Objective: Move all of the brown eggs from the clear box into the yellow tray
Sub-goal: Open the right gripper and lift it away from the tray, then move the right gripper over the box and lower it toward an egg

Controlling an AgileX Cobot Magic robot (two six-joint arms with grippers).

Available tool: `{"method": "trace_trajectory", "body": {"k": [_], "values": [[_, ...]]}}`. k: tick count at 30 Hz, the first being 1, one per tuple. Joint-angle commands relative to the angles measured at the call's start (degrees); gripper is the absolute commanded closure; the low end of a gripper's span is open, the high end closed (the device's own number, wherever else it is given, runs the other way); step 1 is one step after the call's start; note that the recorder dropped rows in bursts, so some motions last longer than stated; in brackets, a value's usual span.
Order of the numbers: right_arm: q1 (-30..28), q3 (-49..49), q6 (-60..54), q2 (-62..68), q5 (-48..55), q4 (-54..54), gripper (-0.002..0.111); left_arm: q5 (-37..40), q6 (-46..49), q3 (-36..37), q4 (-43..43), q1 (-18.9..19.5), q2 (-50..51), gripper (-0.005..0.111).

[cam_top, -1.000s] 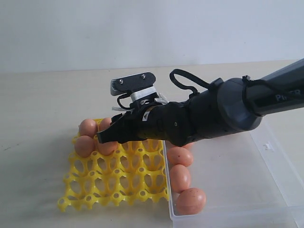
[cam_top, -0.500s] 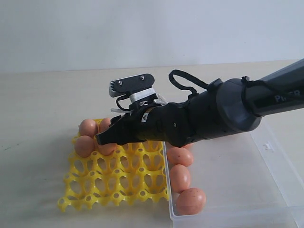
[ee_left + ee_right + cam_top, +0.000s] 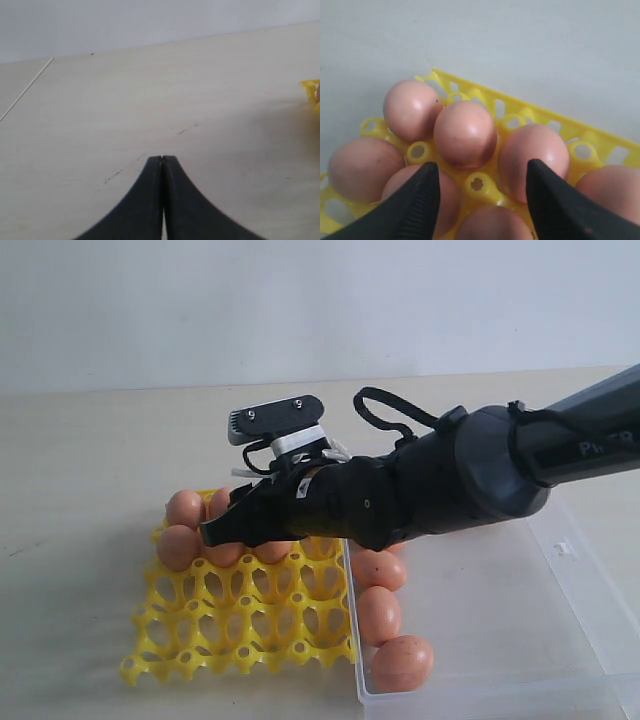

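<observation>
Right wrist view gives you the clearest read: the right end effector (image 3: 481,167) hangs low over the yellow tray (image 3: 236,612) with its jaws spread wide, and nothing is clamped between them. One of the brown eggs (image 3: 465,132) sits just ahead of the tips. Another rests in a cup directly under the gap, apart from both fingers as far as you can see. That looks to me like a release over a cup, not a grasp.

About seven eggs fill cups along one side of the tray, the side away from the exterior camera. The rest of its lattice stands bare. Filling from that side probably keeps the arm from reaching across seated eggs on later trips.

At least three eggs lie in the clear box (image 3: 490,610), lined up against the wall that touches the tray's edge; the arm may hide more. Lying that close to the tray, they should need only a short carry.

The left end effector (image 3: 162,159) is pinched fully closed and empty, parked over bare counter (image 3: 150,90) well off to the tray's side, with only a yellow corner showing at the edge of its view — likely out of the working arm's path.

You are partway through, so your next pick belongs in the box.
</observation>
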Motion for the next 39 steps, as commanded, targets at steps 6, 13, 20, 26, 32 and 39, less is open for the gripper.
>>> {"method": "trace_trajectory", "body": {"k": [6,13,20,26,32,39], "values": [[0.03,0.03,-9.31,-10.57,7.85,0.01,0.099,-0.51,-0.24,-0.23,-0.03,-0.29,0.04,0.107],[-1.26,0.03,-14.27,-19.74,20.42,-0.44,0.108,-0.51,-0.24,-0.23,-0.03,-0.29,0.04,0.107],[-8.00,0.03,-2.80,-22.84,29.25,-11.51,0.100,-0.51,-0.24,-0.23,-0.03,-0.29,0.04,0.107],[-14.66,0.03,3.90,-22.37,33.86,-17.01,0.073,-0.51,-0.24,-0.23,-0.03,-0.29,0.04,0.107],[-19.45,-0.11,5.89,-18.38,32.83,-16.61,0.057,-0.51,-0.24,-0.23,-0.03,-0.29,0.04,0.107],[-20.88,-0.65,6.71,-11.01,29.51,-16.61,0.056,-0.51,-0.24,-0.23,-0.03,-0.29,0.04,0.107]]}}
